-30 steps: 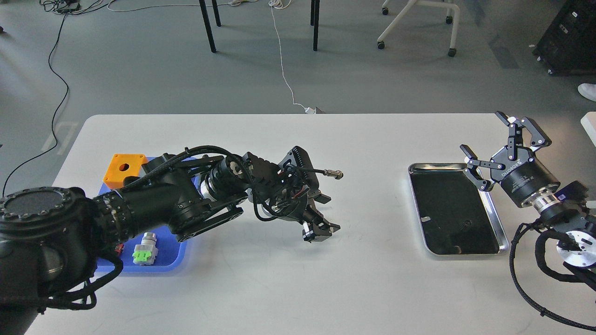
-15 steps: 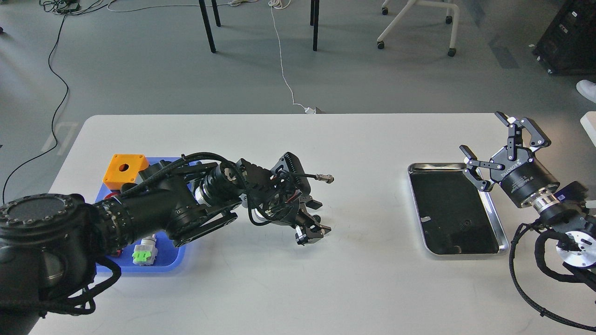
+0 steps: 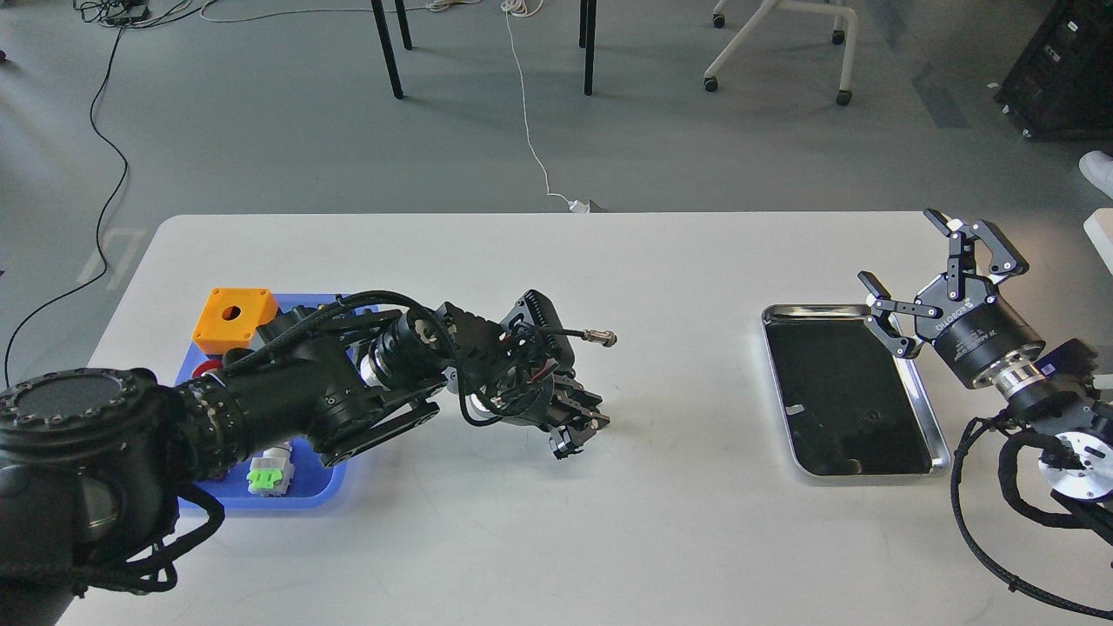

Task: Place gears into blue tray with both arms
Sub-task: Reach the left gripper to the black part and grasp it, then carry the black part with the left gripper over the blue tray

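1. Our white table (image 3: 539, 522) carries everything.
2. The blue tray (image 3: 313, 491) lies left of our left gripper (image 3: 578, 435), under its arm; its fingers are nearly shut.
3. The steel tray (image 3: 935, 435) sits beside our right gripper (image 3: 922, 283), spread wide and empty.
4. The gears escape us; a dark speck on the steel tray may be one.
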You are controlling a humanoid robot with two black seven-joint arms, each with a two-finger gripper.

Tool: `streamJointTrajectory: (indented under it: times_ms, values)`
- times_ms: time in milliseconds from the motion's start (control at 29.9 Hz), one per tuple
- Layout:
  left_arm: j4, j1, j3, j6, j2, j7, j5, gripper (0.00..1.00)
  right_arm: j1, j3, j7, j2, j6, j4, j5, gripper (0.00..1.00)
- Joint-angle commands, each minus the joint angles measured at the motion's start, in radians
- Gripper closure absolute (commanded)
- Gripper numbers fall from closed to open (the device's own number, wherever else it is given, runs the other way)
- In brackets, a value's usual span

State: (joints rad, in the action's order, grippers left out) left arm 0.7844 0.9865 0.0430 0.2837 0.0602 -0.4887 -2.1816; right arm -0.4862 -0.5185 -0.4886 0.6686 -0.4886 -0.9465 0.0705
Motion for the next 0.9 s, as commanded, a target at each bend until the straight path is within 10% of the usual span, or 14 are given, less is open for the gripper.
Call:
streamJointTrajectory:
  times_ms: [0,234,869]
  values:
    - [0.001,0.0,0.0,0.0,0.0,0.0,0.0,0.88,0.0,0.0,0.0,0.0,0.0,0.0,0.0,0.04]
    - [0.029,0.03,0.015,-0.006,0.03,0.0,0.0,0.88,0.0,0.0,0.0,0.0,0.0,-0.002,-0.001,0.04]
    - [0.345,-0.034,0.05,-0.05,0.719,0.0,0.0,0.87,-0.002,0.011,0.0,-0.017,0.0,-0.002,-0.003,0.04]
